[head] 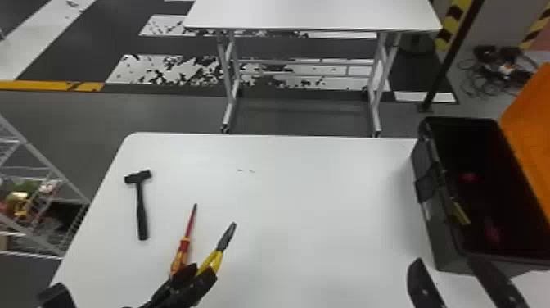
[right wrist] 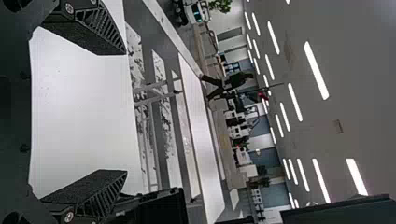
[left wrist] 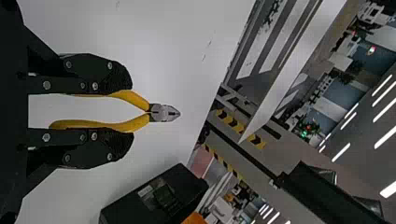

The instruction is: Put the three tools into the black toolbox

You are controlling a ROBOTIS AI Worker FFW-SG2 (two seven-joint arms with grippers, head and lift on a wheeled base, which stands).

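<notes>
Left gripper [head: 202, 271] clenched on the pliers [left wrist: 163, 113]: handles lie between the fingers, nose clear past the tips. Head view: nose aims at one o'clock, over the near left part of the white table [head: 307, 196]. Lifted.

Pliers: yellow handles spread apart, dark metal nose, narrowing to the tip.

Right gripper [head: 447, 266] released, fingers wide apart, nothing between; at three o'clock from the pliers, near the toolbox's near end.

Screwdriver [head: 185, 245], red and yellow, just at nine to ten o'clock of the pliers, handle partly hidden by the left gripper. Black hammer [head: 141, 209] at ten o'clock, head end at twelve. Black toolbox [head: 442, 245] open, between two and three; its side wall stands between pliers and interior. Orange lid [head: 532, 123] on its three o'clock side.
</notes>
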